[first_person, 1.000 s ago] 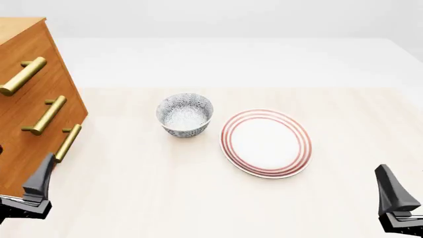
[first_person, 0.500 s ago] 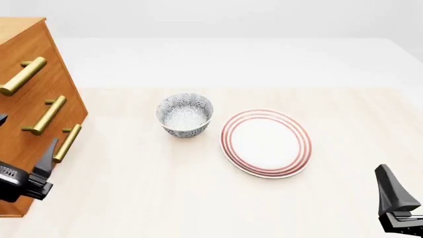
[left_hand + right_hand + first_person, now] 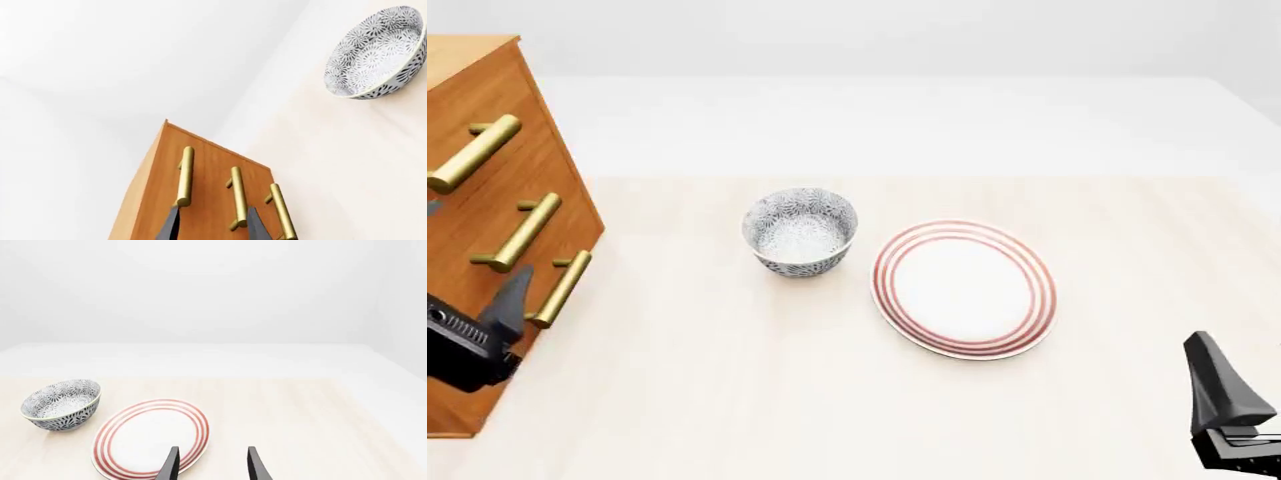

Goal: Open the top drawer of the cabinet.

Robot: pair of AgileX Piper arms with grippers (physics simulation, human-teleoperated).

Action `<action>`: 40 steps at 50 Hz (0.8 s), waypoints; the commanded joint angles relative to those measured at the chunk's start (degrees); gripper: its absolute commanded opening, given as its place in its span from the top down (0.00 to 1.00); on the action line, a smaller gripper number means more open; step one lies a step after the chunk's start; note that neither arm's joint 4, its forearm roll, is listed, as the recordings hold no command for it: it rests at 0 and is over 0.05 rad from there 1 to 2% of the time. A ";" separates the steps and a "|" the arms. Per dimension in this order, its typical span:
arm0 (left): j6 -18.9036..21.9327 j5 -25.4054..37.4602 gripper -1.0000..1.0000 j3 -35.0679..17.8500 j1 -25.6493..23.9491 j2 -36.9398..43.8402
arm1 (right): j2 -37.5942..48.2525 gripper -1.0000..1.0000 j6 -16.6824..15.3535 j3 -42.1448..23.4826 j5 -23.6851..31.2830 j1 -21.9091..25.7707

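Note:
The cabinet (image 3: 541, 160) stands at the table's left edge, orange-brown, its three drawer fronts flush. The top drawer (image 3: 494, 100) carries a brass bar handle (image 3: 474, 152). My left gripper (image 3: 213, 229) is open and empty, close in front of the cabinet's lower half; one dark finger (image 3: 514, 295) shows beside the lowest handle. In the left wrist view the middle handle (image 3: 237, 200) lies between the fingers and the lowest drawer's handle (image 3: 185, 175) lies just past one fingertip, untouched. My right gripper (image 3: 211, 467) hangs open and empty at the near right.
A patterned bowl (image 3: 801, 232) sits mid-table, right of the cabinet. A white plate with red rings (image 3: 964, 288) lies beside it, ahead of the right gripper's finger (image 3: 1225, 385). The lowest handle (image 3: 565, 288) is nearest the table.
My left gripper has risen from the table's near-left corner and moved in toward the cabinet front. The right arm, bowl and plate have not moved.

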 commanded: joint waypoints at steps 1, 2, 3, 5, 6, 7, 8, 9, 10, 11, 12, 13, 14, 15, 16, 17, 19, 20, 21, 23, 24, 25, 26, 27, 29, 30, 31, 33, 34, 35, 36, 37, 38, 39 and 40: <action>4.84 -0.60 0.00 -0.48 1.40 0.21 | 0.00 0.00 0.17 0.06 -0.02 -0.03; 4.84 -0.52 0.00 -0.83 1.17 0.56 | 0.02 0.00 0.17 0.06 -0.02 -0.02; 5.14 -0.76 0.00 -0.81 1.22 0.87 | 0.00 0.00 0.16 0.06 -0.02 -0.02; 5.87 -1.39 0.00 -0.44 1.46 1.01 | 0.00 0.00 0.16 0.06 -0.02 -0.01; 6.35 -1.98 0.00 -0.25 1.60 1.40 | 0.01 0.00 0.18 0.06 -0.02 -0.02; 6.78 -2.28 0.00 -0.49 1.58 1.90 | 0.00 0.00 0.16 0.06 -0.02 -0.02; 7.60 -3.01 0.00 -0.25 1.90 2.13 | 0.00 0.00 0.16 0.06 -0.02 -0.02; 7.60 -3.04 0.00 -0.25 1.90 2.15 | 0.00 0.00 0.16 0.06 -0.02 -0.02; 7.89 -3.35 0.00 -0.57 1.88 2.75 | 0.01 0.00 0.17 0.06 -0.02 -0.01; 7.89 -3.36 0.00 -0.57 1.88 2.77 | -0.01 0.00 0.17 0.06 -0.02 -0.02; 8.85 -4.26 0.00 -0.24 2.10 3.31 | -0.01 0.00 0.17 0.06 -0.02 -0.02; 9.41 -4.89 0.00 -0.05 2.33 3.76 | 0.00 0.00 0.16 0.06 -0.02 -0.02; 9.80 -5.42 0.00 -0.09 2.50 4.31 | 0.01 0.00 0.18 0.06 -0.02 -0.03; 9.95 -5.63 0.00 -0.22 2.57 4.54 | 0.00 0.00 0.17 0.06 -0.02 -0.03; 10.21 -5.80 0.00 -0.27 2.65 4.78 | 0.00 0.00 0.16 0.06 -0.02 -0.02; 10.59 -6.17 0.00 -0.32 2.83 5.20 | 0.00 0.00 0.16 0.06 -0.02 -0.01; 11.47 -7.12 0.00 -0.06 3.23 5.87 | 0.01 0.00 0.18 0.06 -0.02 -0.02; 11.85 -7.56 0.00 -0.08 3.53 6.27 | 0.01 0.00 0.18 0.06 -0.02 -0.02; 11.84 -7.62 0.00 -0.29 3.55 6.49 | 0.01 0.00 0.16 0.06 -0.02 -0.02; 12.38 -8.40 0.00 -0.42 3.88 7.40 | 0.01 0.00 0.16 0.06 -0.02 -0.02; 12.36 -8.48 0.00 -0.74 3.84 7.81 | 0.01 0.00 0.16 0.06 -0.02 -0.01; 12.61 -8.74 0.00 -0.96 3.87 8.34 | 0.01 0.00 0.17 0.06 -0.02 -0.02; 12.72 -8.88 0.00 -1.01 3.86 8.54 | 0.02 0.00 0.16 0.06 -0.02 -0.02; 13.29 -9.60 0.00 -0.93 4.17 9.00 | 0.00 0.00 0.17 0.06 -0.02 -0.03; 13.91 -10.45 0.00 -1.03 4.50 9.90 | 0.00 0.00 0.18 0.06 -0.02 -0.01; 14.08 -10.62 0.00 -1.27 4.58 10.29 | 0.00 0.00 0.15 0.05 -0.02 -0.01; 14.10 -10.62 0.00 -1.53 4.60 10.55 | 0.00 0.00 0.16 0.06 -0.02 -0.02; 14.45 -11.12 0.00 -1.82 5.01 11.21 | 0.01 0.00 0.16 0.06 -0.02 -0.02; 14.60 -11.44 0.00 -1.90 5.12 11.50 | 0.01 0.00 0.16 0.06 -0.02 -0.01; 14.58 -11.48 0.00 -2.11 5.11 11.81 | 0.00 0.00 0.18 0.06 -0.02 -0.03; 14.89 -12.01 0.00 -2.15 5.30 12.32 | 0.01 0.00 0.17 0.06 -0.02 -0.02; 15.14 -12.39 0.00 -2.03 5.36 12.54 | 0.00 0.00 0.16 0.06 -0.02 -0.02; 15.41 -12.93 0.00 -2.19 5.53 13.29 | 0.00 0.00 0.18 0.06 -0.02 -0.02; 15.49 -13.17 0.00 -2.32 5.59 13.57 | 0.00 0.00 0.16 0.06 -0.02 -0.02; 15.40 -13.12 0.00 -2.58 5.55 13.75 | 0.01 0.00 0.16 0.06 -0.02 -0.03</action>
